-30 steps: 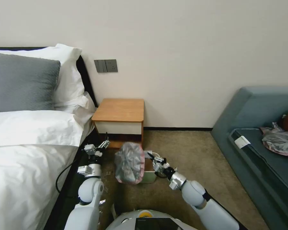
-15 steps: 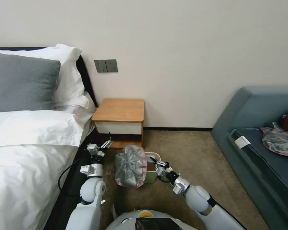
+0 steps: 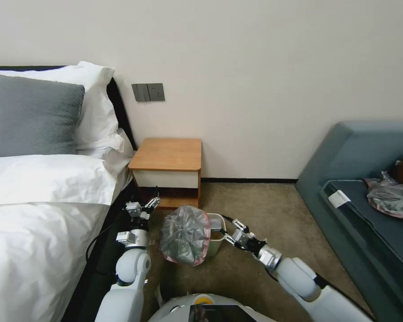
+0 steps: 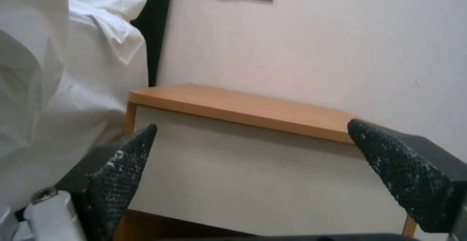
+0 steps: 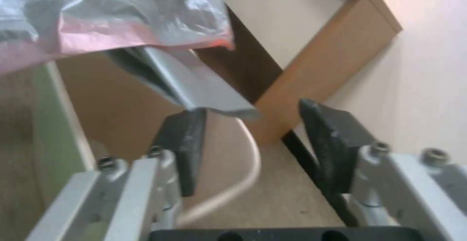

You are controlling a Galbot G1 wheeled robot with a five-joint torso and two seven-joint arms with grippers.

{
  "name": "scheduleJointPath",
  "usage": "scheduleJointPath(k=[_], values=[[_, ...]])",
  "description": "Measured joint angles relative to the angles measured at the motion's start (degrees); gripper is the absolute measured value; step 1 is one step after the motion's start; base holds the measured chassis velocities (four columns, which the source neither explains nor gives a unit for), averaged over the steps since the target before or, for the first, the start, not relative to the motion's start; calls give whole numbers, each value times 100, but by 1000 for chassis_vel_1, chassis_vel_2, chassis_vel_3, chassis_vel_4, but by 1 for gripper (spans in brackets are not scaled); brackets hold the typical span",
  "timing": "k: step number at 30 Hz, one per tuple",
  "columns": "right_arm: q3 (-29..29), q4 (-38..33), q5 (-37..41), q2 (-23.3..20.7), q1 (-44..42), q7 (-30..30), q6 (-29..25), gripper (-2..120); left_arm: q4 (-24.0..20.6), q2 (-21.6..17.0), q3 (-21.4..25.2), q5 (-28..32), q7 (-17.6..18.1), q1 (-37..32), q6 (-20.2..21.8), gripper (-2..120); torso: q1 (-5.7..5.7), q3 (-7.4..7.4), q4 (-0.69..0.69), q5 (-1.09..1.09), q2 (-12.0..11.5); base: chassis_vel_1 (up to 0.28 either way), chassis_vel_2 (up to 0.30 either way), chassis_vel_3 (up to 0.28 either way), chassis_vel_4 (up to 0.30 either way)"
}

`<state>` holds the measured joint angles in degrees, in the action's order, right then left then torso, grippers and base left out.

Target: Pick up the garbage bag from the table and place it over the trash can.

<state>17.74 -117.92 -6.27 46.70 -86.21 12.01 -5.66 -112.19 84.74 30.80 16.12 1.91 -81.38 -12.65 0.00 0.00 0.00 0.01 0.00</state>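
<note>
1. Left claw [image 3: 147, 206] hangs wide apart and holding nothing, at drawer height in front of the wooden surface [image 3: 168, 154], beside the bed [image 3: 40, 214].
2. Garbage bag [image 3: 184, 233], grey with a pink rim, lies crumpled over the left side of the trash can [image 3: 216, 237], which stands on the carpet [image 3: 264, 210] before the surface's front right corner.
3. Right claw [image 3: 234, 230] sits spread and empty, just beside the can's right rim.
</note>
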Motion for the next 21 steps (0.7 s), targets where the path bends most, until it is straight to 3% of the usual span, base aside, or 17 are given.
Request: scheduleJointPath(k=[9,12,13,16,17,21], values=[[527,-88,254,-247,-65,-77,-18,86,-89,-221,-270,70,11,-208,151,100,1,0,0,-3,0,0,0,0,0],[701,-151,379,-173,-55,-169,-31,98,-443,-652,-433,540,132,-472,713,100,0,0,1,-2,0,0,0,0,0],[701,-151,379,-173,-55,-169,-31,98,-443,-652,-433,540,132,-472,713,100,0,0,1,-2,0,0,0,0,0],[759,-191,404,19,-91,-237,-93,100,-959,-1007,-446,1244,160,-797,1420,100,0,0,0,-2,0,0,0,0,0],[759,-191,404,19,-91,-237,-93,100,-959,-1007,-446,1244,160,-797,1420,100,0,0,0,-2,0,0,0,0,0],[718,-182,396,199,-55,-267,-147,100,-1624,-1383,-469,1771,224,-1287,2468,99,0,0,1,-1,0,0,0,0,0]])
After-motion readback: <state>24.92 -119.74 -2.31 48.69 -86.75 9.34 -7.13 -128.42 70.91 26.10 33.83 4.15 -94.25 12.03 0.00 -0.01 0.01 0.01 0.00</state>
